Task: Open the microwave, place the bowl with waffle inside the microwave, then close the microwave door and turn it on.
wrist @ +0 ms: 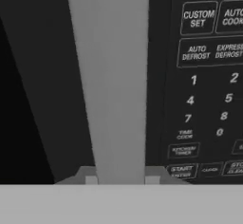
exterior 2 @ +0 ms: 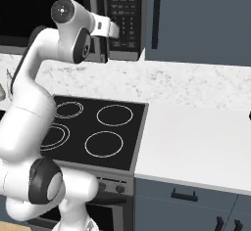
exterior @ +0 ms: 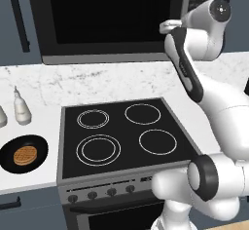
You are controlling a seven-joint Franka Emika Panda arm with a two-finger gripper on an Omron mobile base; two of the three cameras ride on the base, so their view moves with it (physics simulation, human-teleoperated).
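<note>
— Where's the gripper [wrist: 118,179] right now?

— Up at the microwave [exterior: 112,19], pressed close to its front. From the hand view, the two fingers [wrist: 90,178] sit on either side of the pale grey vertical handle [wrist: 111,76] of the microwave door [exterior: 109,14]. They look narrow, drawn in against the bar's two edges, but I cannot tell whether they actually clamp it.

— What's beside the fingers?

— To one side of the handle, the dark door glass. To the other, the keypad [wrist: 209,90], with numbers and buttons like "auto defrost" and "custom set". It sits just beside the bar, so the fingers have little room on that side.

— Is the door open?

— No, it lies flush with the microwave's front in both base views.

— And the bowl?

— The black bowl [exterior: 23,154] is well below the fingers and far off to the side, on the white marble-pattern counter [exterior: 34,85] left of the stove. The waffle [exterior: 25,154] lies inside it, flat and golden-brown.

— Anything near it?

— A white bottle [exterior: 20,108] stands just behind the bowl, and the edge of another pale thing peeks in at the frame's border. Between the bowl and the microwave lies the black stovetop [exterior: 121,134] with its four white rings, directly under the raised arm.

— What else around?

— Dark blue cabinets [exterior 2: 196,19] with black handles flank the microwave, and the counter runs on to the right of the stove.
</note>
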